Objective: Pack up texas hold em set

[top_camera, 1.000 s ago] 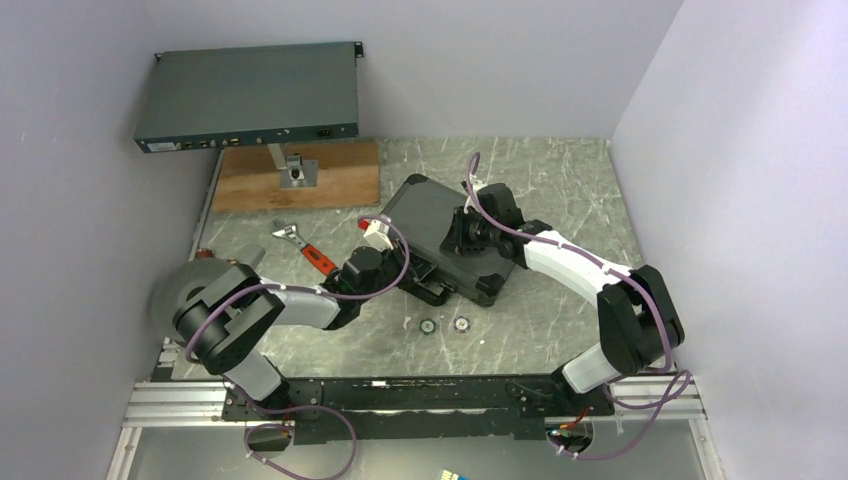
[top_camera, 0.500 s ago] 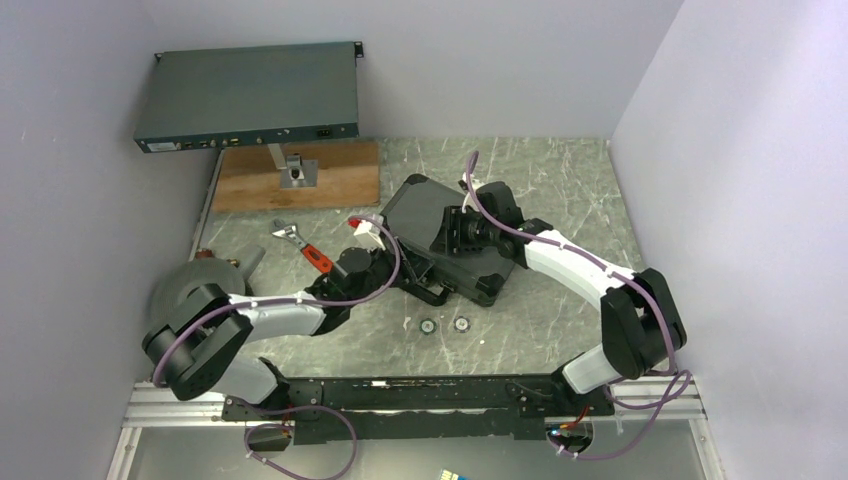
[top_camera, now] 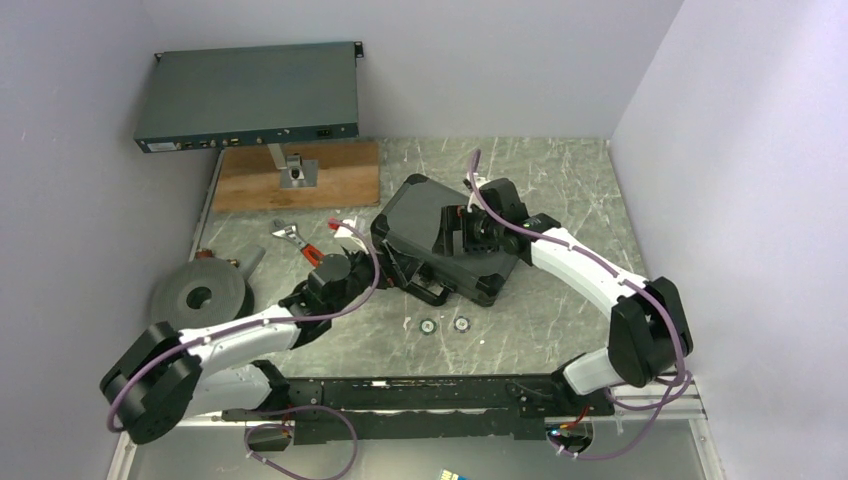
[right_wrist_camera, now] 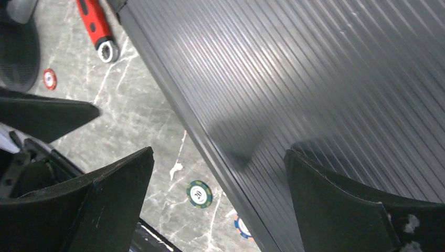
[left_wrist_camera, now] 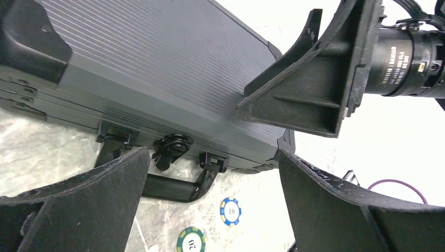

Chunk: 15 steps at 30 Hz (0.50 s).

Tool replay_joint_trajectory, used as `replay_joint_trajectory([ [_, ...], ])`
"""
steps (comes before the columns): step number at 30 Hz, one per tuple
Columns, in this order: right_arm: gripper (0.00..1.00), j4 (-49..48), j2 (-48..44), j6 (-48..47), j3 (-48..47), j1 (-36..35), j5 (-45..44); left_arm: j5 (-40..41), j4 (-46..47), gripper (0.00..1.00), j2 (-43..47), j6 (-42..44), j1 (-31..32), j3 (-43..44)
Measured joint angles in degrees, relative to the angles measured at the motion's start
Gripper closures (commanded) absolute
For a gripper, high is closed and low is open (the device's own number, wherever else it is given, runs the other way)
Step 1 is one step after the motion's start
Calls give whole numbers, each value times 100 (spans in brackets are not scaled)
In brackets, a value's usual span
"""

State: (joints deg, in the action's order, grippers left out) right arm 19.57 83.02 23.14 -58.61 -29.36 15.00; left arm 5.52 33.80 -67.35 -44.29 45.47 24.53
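Observation:
The black ribbed case (top_camera: 432, 215) of the texas hold em set lies shut on the marble table, handle (left_wrist_camera: 169, 188) and latches facing the near side. My left gripper (top_camera: 392, 262) is open at the case's front left edge, its jaws (left_wrist_camera: 212, 157) spread wide in front of the handle and holding nothing. My right gripper (top_camera: 463, 240) hovers open over the lid (right_wrist_camera: 315, 79), empty (right_wrist_camera: 219, 153). Two loose poker chips lie on the table in front of the case: a blue one (left_wrist_camera: 230, 211) (top_camera: 461, 323) and a green one (left_wrist_camera: 190, 240) (right_wrist_camera: 199, 193) (top_camera: 427, 325).
A red-handled wrench (top_camera: 305, 247) lies left of the case, with a small red chip (right_wrist_camera: 49, 79) and a grey disc (top_camera: 200, 295) beyond it. At the back left are a wooden board (top_camera: 340, 178) and a raised grey rack-mount box (top_camera: 250, 95). Walls enclose the table.
Both grippers have gone from shut to open. My left arm has moved up a little and slightly to the left, still at the case front. The right gripper stays over the lid.

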Motion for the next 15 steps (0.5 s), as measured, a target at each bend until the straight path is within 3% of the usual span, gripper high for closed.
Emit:
replay_joint_trajectory([
  [8,0,315,-413,-131,-20,9,-518,433,-1095,1,1290,470,11,-15],
  [15,0,138,-1447,-155,98,9,-1069,1340,-2791,0,2813,833,11,37],
])
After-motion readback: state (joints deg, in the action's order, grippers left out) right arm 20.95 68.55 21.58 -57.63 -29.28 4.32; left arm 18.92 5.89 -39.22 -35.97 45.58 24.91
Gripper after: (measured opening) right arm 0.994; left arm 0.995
